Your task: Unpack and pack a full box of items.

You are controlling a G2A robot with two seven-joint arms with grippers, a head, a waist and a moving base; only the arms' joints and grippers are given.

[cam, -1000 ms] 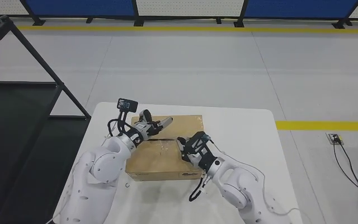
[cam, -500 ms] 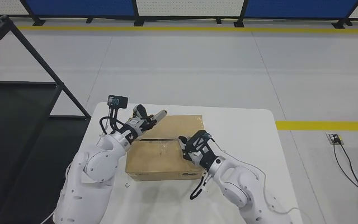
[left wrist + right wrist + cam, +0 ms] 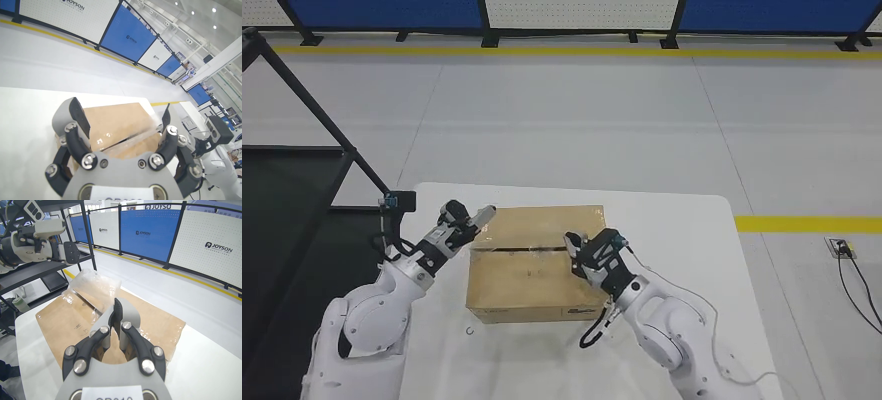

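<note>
While the box (image 3: pixel 532 265) sits shut in the middle of the white tabletop (image 3: pixel 672 225), we are right at the opening of the unpacking: getting the seal off. Clear tape (image 3: pixel 94 285) stands up off the lid at the box's left end, and a dark slit shows along the seam between the flaps. The left jaws hang spread wide and empty just off that left end, pointed across the lid. The right jaws are pressed together, with nothing between them that we can make out, low over the right part of the lid. Nothing is out of the box, so we judge the task barely begun. The next move, we reckon, calls for the left jaws to pinch that loose tape or catch a flap edge, with the right side steadying the carton so it doesn't slide on the smooth top. Around us lie pale grey floor (image 3: pixel 592 120), a yellow line (image 3: pixel 812 223), blue and white panels (image 3: pixel 382 12) along the far side, and a black shelf frame (image 3: pixel 342 150) off the tabletop's left.
</note>
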